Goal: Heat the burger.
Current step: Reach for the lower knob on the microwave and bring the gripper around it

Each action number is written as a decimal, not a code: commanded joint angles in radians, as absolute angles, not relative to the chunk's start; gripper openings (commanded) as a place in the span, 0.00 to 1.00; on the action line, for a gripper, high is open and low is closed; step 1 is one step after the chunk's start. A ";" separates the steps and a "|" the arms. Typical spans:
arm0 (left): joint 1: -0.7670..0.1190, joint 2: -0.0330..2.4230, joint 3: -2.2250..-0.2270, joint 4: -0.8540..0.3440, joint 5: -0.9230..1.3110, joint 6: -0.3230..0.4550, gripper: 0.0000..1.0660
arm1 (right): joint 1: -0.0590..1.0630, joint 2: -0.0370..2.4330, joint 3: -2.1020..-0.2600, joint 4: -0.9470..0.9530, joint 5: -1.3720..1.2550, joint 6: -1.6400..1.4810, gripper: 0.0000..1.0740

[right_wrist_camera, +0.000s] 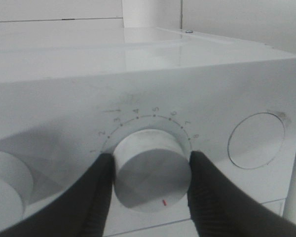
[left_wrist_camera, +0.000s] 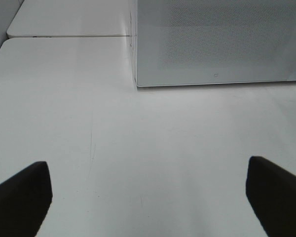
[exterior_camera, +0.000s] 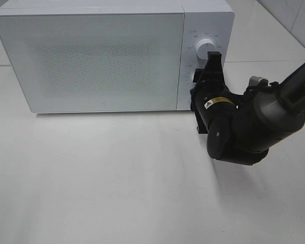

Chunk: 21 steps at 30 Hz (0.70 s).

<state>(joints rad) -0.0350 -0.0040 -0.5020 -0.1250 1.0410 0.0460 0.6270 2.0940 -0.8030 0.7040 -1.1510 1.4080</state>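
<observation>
The burger is out of view; the white microwave (exterior_camera: 91,61) stands with its door shut, and nothing shows through the speckled door. My right gripper (exterior_camera: 205,87) is at the microwave's control panel, under the upper dial (exterior_camera: 202,48). In the right wrist view its two black fingers (right_wrist_camera: 96,197) press both sides of a round white knob (right_wrist_camera: 150,170) ringed by numbers, with a red mark on its face. My left gripper (left_wrist_camera: 148,202) hangs open over the bare white table (left_wrist_camera: 113,138), in front of the microwave's left corner (left_wrist_camera: 138,84), holding nothing.
A round button (right_wrist_camera: 256,140) sits on the panel beside the held knob, and a second dial (right_wrist_camera: 5,187) shows at the other side. The right arm (exterior_camera: 264,117) reaches in from the right edge. A table seam (left_wrist_camera: 64,35) runs behind the microwave.
</observation>
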 commanded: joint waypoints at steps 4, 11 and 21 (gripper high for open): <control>-0.032 -0.025 -0.501 -0.129 1.038 0.047 0.94 | 0.630 2.087 -0.855 0.519 -1.143 1.396 0.05; -0.032 -0.025 -0.501 -0.129 1.038 0.047 0.94 | 0.630 2.087 -0.855 0.563 -1.170 1.392 0.15; -0.032 -0.025 -0.501 -0.129 1.038 0.047 0.94 | 0.630 2.084 -0.854 0.735 -1.189 1.358 0.41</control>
<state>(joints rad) -0.0350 -0.0040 -0.5020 -0.1250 1.0410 0.0460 0.6360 2.0940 -0.8120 0.7750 -1.1580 1.3770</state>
